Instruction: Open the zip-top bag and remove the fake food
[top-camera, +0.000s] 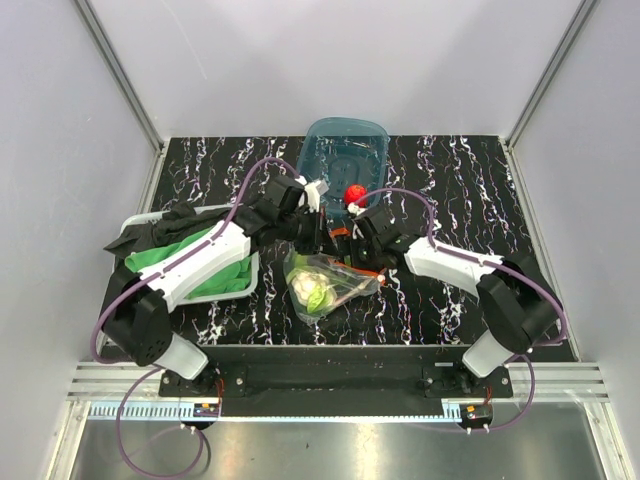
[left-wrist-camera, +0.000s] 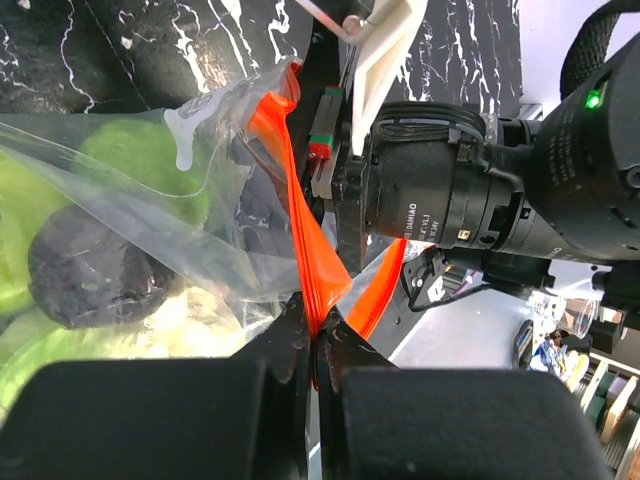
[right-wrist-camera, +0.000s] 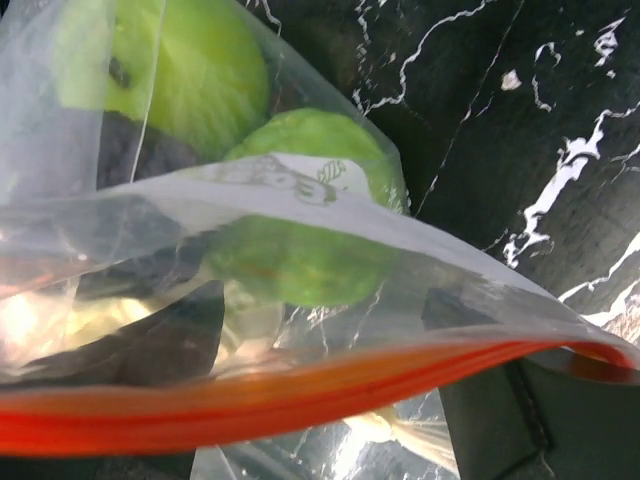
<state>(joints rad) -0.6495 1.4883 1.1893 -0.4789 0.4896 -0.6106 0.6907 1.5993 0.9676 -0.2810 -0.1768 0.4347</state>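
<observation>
The left gripper (left-wrist-camera: 315, 338) is seen closed on the orange-red zip strip (left-wrist-camera: 305, 235) of the clear crinkly plastic zip-top bag (top-camera: 330, 283), the strip being pinched between its two black fingers at the bag's far edge. The right gripper (top-camera: 348, 242) is placed just right of it at the same edge. In its wrist view two dark fingers (right-wrist-camera: 515, 410) are seen apart behind the film, with the strip running across in front of them. Whether anything is grasped there cannot be told.

The bag is found at the middle of the black, white-veined marble bench (top-camera: 460, 190), lying toward the near side of both grippers, its strip raised at the far end. Fake food is seen inside the bag:
- two rounded green plastic pieces (right-wrist-camera: 300, 255)
- a small dark round piece (left-wrist-camera: 80, 270)
- a white-and-green cauliflower piece (top-camera: 315, 293)

A small red berry-like piece (top-camera: 354, 193) is seen outside the bag, just beyond the right gripper.

Around that piece, at the far edge, a teal translucent plastic tub (top-camera: 345, 150) is placed. At the left, a white tray (top-camera: 252, 275) is seen holding a green cloth (top-camera: 200, 268), with the left arm lying across it.
</observation>
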